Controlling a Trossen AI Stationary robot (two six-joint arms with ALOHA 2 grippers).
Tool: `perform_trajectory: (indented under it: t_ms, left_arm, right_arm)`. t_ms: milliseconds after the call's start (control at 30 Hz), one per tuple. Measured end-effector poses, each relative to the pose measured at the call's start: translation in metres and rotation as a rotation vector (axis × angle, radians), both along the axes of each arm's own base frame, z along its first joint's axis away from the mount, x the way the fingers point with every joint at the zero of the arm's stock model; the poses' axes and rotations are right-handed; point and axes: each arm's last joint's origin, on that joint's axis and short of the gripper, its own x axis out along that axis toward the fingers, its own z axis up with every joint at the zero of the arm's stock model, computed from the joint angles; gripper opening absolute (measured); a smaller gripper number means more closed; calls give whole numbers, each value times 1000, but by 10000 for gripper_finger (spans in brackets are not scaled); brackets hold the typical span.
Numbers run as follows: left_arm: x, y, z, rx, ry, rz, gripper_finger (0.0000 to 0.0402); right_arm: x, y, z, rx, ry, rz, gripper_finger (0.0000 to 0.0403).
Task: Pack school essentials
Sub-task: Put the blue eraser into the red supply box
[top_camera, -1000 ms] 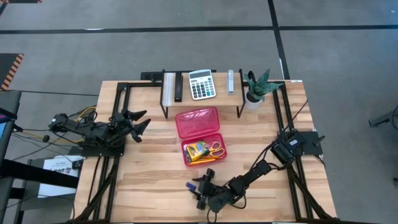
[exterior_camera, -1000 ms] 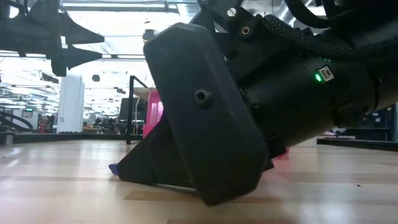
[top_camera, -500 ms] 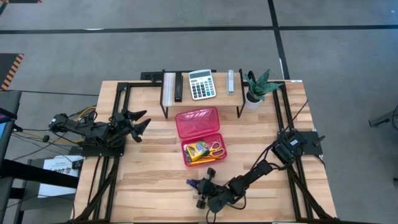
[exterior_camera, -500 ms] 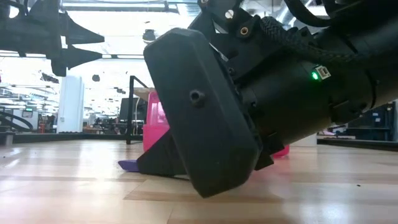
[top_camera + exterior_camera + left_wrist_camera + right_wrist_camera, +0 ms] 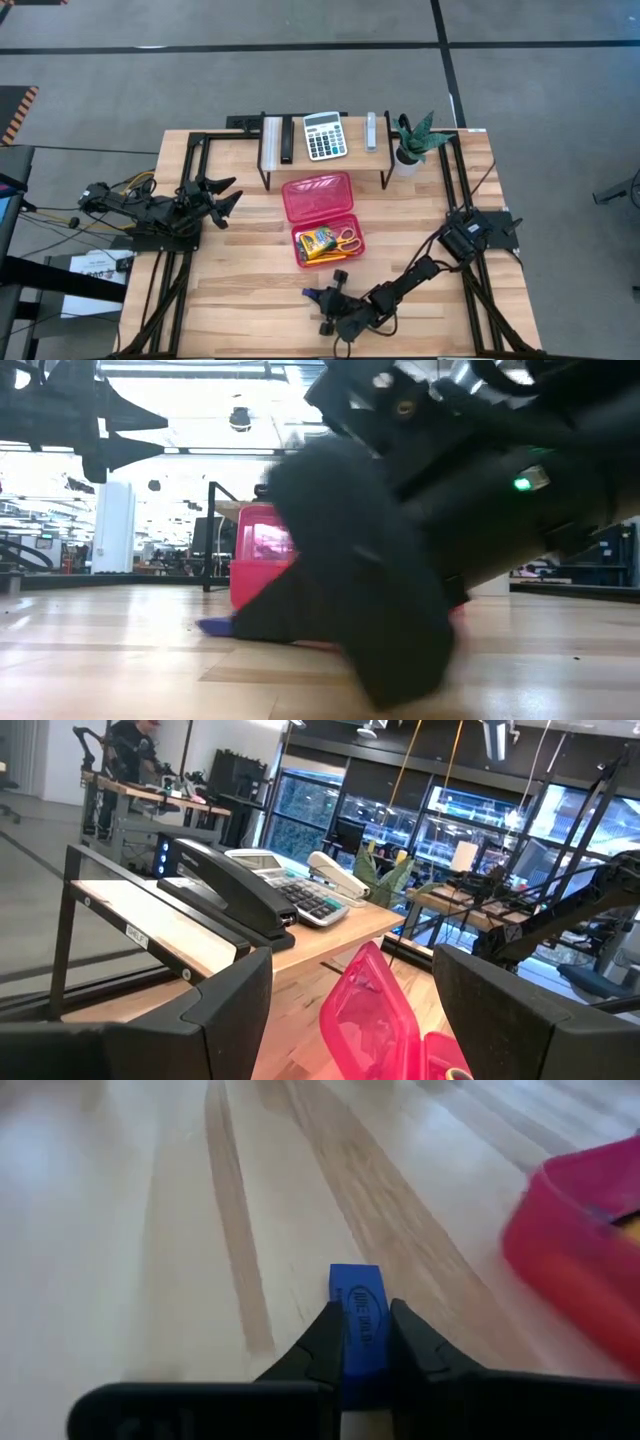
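Right pincer (image 5: 366,1348) grips the blue eraser (image 5: 359,1320) low over the desk (image 5: 250,290), just in front of the open red case (image 5: 327,243); next it must carry the eraser into the tray. Left pincer (image 5: 225,194) waits open at the desk's left edge

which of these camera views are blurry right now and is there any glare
Low view: the right arm fills the frame and is smeared by motion blur; bright ceiling lights wash out the room behind. Right wrist view: the blue eraser between the jaws is fairly sharp, while the red case and the table are soft, with pale glare on the wood. High view and left wrist view look sharp.
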Motion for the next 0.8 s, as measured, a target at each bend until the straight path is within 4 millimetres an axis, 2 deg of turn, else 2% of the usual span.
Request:
perform_trajectory:
  t_ms: [167, 433, 633, 800]
  left_arm:
    - [0, 0, 0, 0, 0, 0, 263]
    - [0, 0, 0, 0, 0, 0, 263]
    - [0, 0, 0, 0, 0, -1, 263]
    - [0, 0, 0, 15, 12, 1, 263]
  right_arm:
    - [1, -3, 21, -83, -6, 17, 52]
    - [7, -20, 47, -243, 42, 15, 52]
    - [-1, -50, 72, -332, 139, -13, 52]
    - [-27, -82, 92, -370, 201, -13, 53]
